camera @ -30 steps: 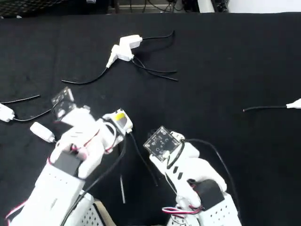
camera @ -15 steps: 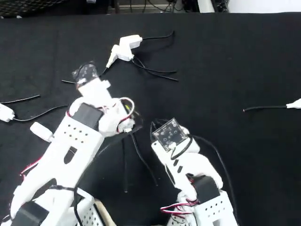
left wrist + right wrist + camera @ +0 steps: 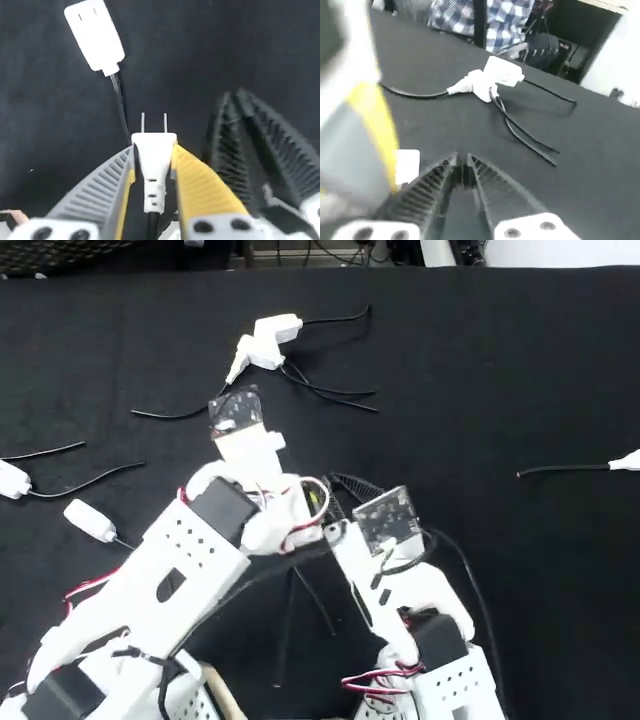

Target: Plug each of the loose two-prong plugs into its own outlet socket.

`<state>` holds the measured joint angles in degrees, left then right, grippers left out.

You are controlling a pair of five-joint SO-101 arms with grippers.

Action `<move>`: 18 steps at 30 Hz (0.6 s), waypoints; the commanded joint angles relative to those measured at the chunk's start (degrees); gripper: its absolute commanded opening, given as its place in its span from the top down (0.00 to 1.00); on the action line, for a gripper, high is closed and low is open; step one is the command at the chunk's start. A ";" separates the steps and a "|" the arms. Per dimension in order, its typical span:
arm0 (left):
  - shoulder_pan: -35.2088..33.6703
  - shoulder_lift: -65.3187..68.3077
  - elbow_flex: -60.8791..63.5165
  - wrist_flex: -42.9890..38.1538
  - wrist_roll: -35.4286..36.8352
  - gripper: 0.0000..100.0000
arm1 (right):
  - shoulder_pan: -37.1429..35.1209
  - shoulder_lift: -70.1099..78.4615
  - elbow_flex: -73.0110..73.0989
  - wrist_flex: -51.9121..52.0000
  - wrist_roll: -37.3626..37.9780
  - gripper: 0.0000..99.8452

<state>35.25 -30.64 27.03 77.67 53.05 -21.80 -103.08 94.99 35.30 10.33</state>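
left claw (image 3: 152, 147) grasps a plug (image 3: 151, 172), prongs facing the socket (image 3: 95, 36) just ahead on the bench (image 3: 235, 40). next: align prongs with slots, push in. right claw (image 3: 462, 169) clenched, empty.

Left arm (image 3: 180, 560): white shells with rows of small holes, black servo, red-and-white wiring loops, black cable. Its fingers (image 3: 200, 185) are ribbed, one yellow, one grey. Right arm (image 3: 420, 610): white shells, black servo, black ribbed fingers (image 3: 487, 182). Screw holes at finger bases.
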 commanded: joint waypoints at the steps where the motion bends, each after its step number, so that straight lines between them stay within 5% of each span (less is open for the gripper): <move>1: 2.95 -0.09 0.40 -0.70 0.53 0.97 | 0.44 -3.03 1.71 -2.29 -6.24 0.99; 18: 1.36 -4.31 -1.36 -2.29 0.53 0.97 | -2.81 -3.56 0.92 4.13 -8.88 0.99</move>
<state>37.01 -31.08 28.09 76.97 52.97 -21.80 -103.08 94.99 38.90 1.36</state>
